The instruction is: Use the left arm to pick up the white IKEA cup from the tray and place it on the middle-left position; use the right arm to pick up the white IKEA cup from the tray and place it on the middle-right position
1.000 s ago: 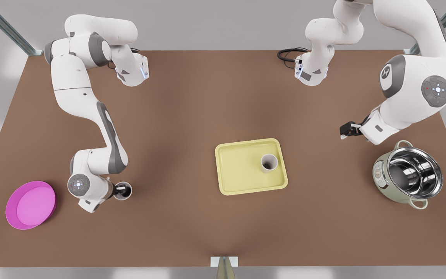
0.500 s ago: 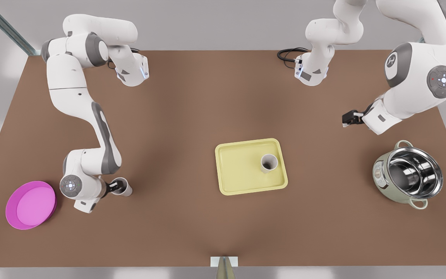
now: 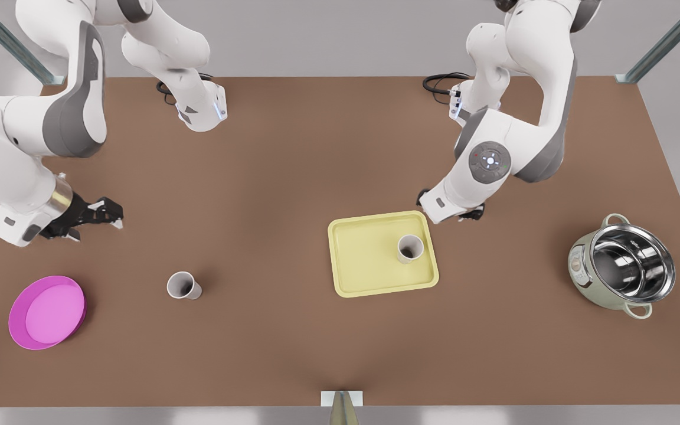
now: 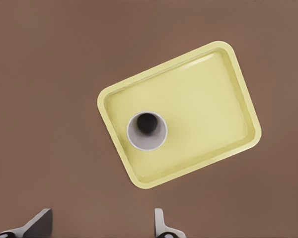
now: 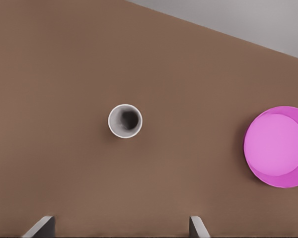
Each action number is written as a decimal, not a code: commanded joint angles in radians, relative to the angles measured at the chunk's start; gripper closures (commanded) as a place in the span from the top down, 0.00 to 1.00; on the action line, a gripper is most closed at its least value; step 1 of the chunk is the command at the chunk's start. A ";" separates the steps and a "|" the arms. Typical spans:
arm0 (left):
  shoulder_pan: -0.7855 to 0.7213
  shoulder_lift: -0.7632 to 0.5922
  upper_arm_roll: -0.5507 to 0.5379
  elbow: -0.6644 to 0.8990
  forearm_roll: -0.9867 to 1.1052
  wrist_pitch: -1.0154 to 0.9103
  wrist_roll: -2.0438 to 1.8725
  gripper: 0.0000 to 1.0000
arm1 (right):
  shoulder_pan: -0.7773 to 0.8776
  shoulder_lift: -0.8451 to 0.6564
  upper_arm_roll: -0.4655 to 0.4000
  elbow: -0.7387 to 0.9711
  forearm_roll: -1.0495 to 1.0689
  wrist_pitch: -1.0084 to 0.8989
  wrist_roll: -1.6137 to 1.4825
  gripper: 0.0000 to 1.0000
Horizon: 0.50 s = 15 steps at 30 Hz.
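Observation:
A white cup (image 3: pixel 409 248) (image 4: pixel 147 130) stands upright in the pale yellow tray (image 3: pixel 363 260) (image 4: pixel 203 99), toward the front view's right side of it. My left gripper (image 3: pixel 451 213) (image 4: pixel 100 229) hovers open over the tray's far right corner, apart from that cup. A second white cup (image 3: pixel 183 285) (image 5: pixel 125 120) stands alone on the brown tabletop at the front view's left. My right gripper (image 3: pixel 107 209) (image 5: pixel 120 229) is open and raised, well away from this cup.
A round magenta plate (image 3: pixel 48 311) (image 5: pixel 280 146) lies near the table's left edge in the front view. A steel pot (image 3: pixel 622 268) in a green housing stands at the right. Both arm bases and a black cable (image 3: pixel 440 82) sit along the far edge.
My right gripper let go of the cup on the tabletop and drew back up and away toward the front view's left. My left arm swung across to the tray's far right corner.

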 commanded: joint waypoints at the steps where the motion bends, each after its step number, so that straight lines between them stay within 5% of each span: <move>1: -0.007 0.022 0.001 0.007 0.013 0.087 -0.309 1.00 | -0.002 -0.009 -0.003 -0.005 0.007 -0.074 0.144 1.00; 15: 0.033 0.286 0.003 0.042 0.000 0.324 -0.304 1.00 | -0.017 0.040 -0.012 0.029 0.002 -0.068 0.154 1.00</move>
